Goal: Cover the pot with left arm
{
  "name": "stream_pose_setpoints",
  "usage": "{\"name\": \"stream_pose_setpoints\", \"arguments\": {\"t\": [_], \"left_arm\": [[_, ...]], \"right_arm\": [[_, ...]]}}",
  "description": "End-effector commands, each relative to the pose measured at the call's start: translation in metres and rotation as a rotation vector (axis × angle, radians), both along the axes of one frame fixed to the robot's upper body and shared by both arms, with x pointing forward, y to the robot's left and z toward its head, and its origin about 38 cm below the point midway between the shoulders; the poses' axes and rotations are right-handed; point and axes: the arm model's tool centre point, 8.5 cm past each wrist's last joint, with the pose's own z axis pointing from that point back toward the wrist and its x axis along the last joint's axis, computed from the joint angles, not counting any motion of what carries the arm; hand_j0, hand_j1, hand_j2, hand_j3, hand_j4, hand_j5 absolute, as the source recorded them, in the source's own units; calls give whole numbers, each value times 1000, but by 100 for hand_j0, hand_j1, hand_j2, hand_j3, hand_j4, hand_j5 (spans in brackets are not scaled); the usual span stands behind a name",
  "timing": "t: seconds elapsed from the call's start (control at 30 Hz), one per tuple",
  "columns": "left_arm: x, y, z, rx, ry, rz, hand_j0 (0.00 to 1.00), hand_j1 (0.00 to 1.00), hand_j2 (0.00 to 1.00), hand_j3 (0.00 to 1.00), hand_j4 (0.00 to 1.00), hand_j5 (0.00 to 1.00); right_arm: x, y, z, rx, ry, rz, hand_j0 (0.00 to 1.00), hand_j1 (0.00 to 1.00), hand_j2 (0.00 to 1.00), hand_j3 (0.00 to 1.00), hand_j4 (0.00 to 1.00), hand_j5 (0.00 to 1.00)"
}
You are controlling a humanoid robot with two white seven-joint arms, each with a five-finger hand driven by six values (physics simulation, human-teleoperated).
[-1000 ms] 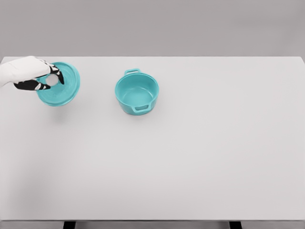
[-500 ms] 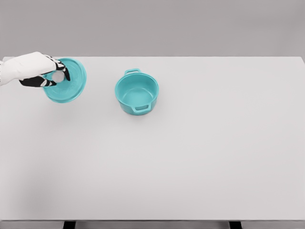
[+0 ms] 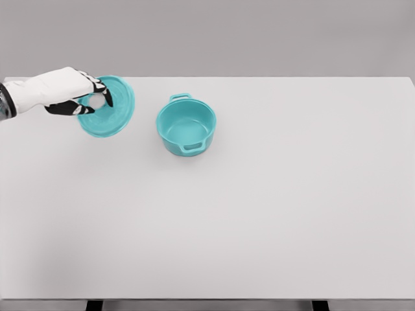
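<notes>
At the far left of the white table (image 3: 272, 220), left hand (image 3: 71, 94) has its fingers (image 3: 97, 86) curled in around the pale knob (image 3: 97, 101) of the teal lid (image 3: 110, 110), pinching it from above. Lid hangs under the fingertips, tilted so its top face shows toward the camera, probably just how a knob pinch lets it swing. Teal pot (image 3: 186, 127) sits open, to the right of the fingers and clear of the lid, one handle pointing away, one toward the camera; inside looks empty. Judging by the gap, carrying step is underway, lid not yet over the rim. Hard to tell whether lid is lifted off the table or grazing it, no clear shadow. Thumb in plain view on the near-left side of the knob; forearm cut off at the frame edge. Right arm not visible.
</notes>
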Motion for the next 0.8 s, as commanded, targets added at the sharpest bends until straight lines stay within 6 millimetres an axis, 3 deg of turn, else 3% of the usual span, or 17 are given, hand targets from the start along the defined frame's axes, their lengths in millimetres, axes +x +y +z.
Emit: {"name": "stream_pose_setpoints", "arguments": {"t": [0.0,0.77], "left_arm": [[1,-7,-1,-20,-1,-9,55,55,55,55,55,55],[8,-43,-7,-76,-2,-62,55,55,55,55,55,55]], "right_arm": [[0,0,0,0,0,0,100,100,100,100,100,100],[0,0,0,0,-1,0,100,100,100,100,100,100]]}}
